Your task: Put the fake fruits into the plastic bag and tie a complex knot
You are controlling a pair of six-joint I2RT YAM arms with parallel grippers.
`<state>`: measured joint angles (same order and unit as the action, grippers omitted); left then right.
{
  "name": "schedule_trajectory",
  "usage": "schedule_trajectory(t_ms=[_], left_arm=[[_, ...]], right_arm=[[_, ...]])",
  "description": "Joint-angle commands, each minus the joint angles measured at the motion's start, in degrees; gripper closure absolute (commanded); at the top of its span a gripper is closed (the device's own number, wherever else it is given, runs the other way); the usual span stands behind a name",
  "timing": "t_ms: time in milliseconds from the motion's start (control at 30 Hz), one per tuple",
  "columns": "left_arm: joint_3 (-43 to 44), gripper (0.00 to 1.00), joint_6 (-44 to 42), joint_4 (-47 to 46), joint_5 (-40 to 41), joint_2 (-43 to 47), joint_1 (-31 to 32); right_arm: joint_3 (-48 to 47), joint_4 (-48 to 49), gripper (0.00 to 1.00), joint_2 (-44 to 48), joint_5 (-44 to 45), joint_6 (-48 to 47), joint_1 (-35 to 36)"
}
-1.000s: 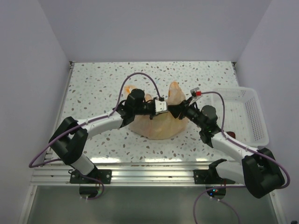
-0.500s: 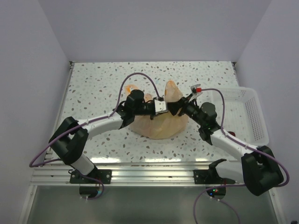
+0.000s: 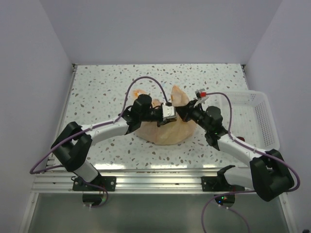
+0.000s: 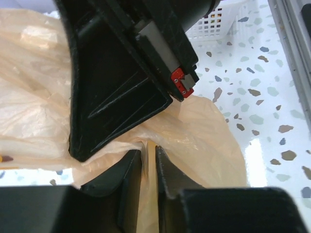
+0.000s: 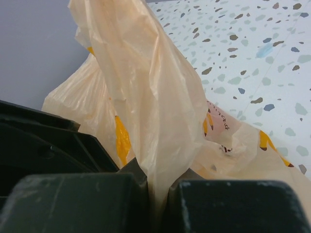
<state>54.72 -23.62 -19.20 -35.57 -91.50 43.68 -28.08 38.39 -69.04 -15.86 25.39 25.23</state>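
The pale orange plastic bag point(image 3: 165, 130) lies bulging mid-table, one handle point(image 3: 179, 95) standing up. The fake fruits are hidden inside it, and no knot shows. My two grippers meet tip to tip over the bag's top. The right gripper point(image 3: 181, 112) point(image 5: 163, 189) is shut on that upright handle point(image 5: 146, 97), whose plastic rises straight out from between its jaws. The left gripper point(image 3: 168, 114) point(image 4: 148, 167) has its jaws a narrow slit apart, open, with a thin fold of bag film point(image 4: 147, 194) lying loosely in the gap. The right gripper's black body point(image 4: 121, 82) fills the left wrist view.
A white perforated basket point(image 3: 257, 121) point(image 4: 218, 22) stands at the table's right edge. The bag's other handle point(image 3: 141, 93) pokes out behind the left arm. Purple cables arch above both wrists. Speckled tabletop point(image 3: 102, 87) surrounds the bag.
The right gripper moved left toward the left gripper and closed on the upright handle. The left jaws went from shut to slightly apart. The handle shifted a little left.
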Motion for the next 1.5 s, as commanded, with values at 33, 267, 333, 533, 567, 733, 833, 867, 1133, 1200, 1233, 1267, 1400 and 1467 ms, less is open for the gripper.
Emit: schedule_trajectory(t_ms=[33,267,333,533,567,733,833,867,1133,1200,1233,1267,1400,1467], left_arm=[[2.85,0.74,8.57,2.93,-1.08,5.01,-3.68],[7.14,0.60,18.42,4.78,0.50,7.05,-7.56],[9.08,0.59,20.09,5.31,1.03,4.51,-7.56],[13.83,0.82,22.82,3.21,-1.42,-1.03,-7.65],[14.88,0.96,23.17,2.94,-1.95,-1.57,-7.56],[14.80,1.00,28.97,-1.80,-4.86,-2.71,-7.56],[14.19,1.00,32.31,-4.08,-4.86,-2.89,-7.56],[13.75,1.00,34.23,-4.87,-5.03,-2.89,-7.56],[13.75,1.00,42.77,-10.24,-6.52,-2.54,-7.47],[13.66,1.00,44.53,-11.03,-6.70,-2.45,-7.47],[13.49,1.00,44.97,-11.29,-6.88,-2.10,-7.47],[13.14,1.00,45.23,-11.64,-7.05,-1.93,-7.47],[14.01,0.88,42.70,-8.52,-4.44,-0.17,-7.56],[14.89,0.57,40.06,-4.64,-1.53,2.72,-8.52]], right_arm=[[-1.63,1.50,1.00,1.53,0.84,-4.11,-0.01],[-0.14,5.81,1.00,1.62,-6.37,-7.72,-0.01],[-0.14,6.34,1.00,1.62,-7.95,-8.86,-0.01],[-0.66,6.96,1.00,1.18,-10.69,-10.53,-0.01],[-0.93,6.87,1.00,0.66,-10.42,-10.53,-0.01],[-1.98,5.73,0.48,-0.40,-6.91,-9.66,0.08],[-2.16,5.55,0.45,-1.19,-4.10,-8.69,0.25],[-2.25,5.38,0.44,-1.45,-3.48,-8.60,0.34],[-2.16,4.85,0.50,-3.12,3.10,-9.04,1.40],[-2.07,5.20,0.62,-3.30,3.99,-9.04,1.40],[-2.07,5.11,0.68,-3.30,4.34,-9.21,1.57],[-2.07,5.03,0.74,-3.30,4.78,-9.39,1.49],[-1.90,4.33,1.00,-2.77,3.82,-11.06,1.57],[-1.37,4.15,1.00,-2.07,3.47,-11.32,1.57]])
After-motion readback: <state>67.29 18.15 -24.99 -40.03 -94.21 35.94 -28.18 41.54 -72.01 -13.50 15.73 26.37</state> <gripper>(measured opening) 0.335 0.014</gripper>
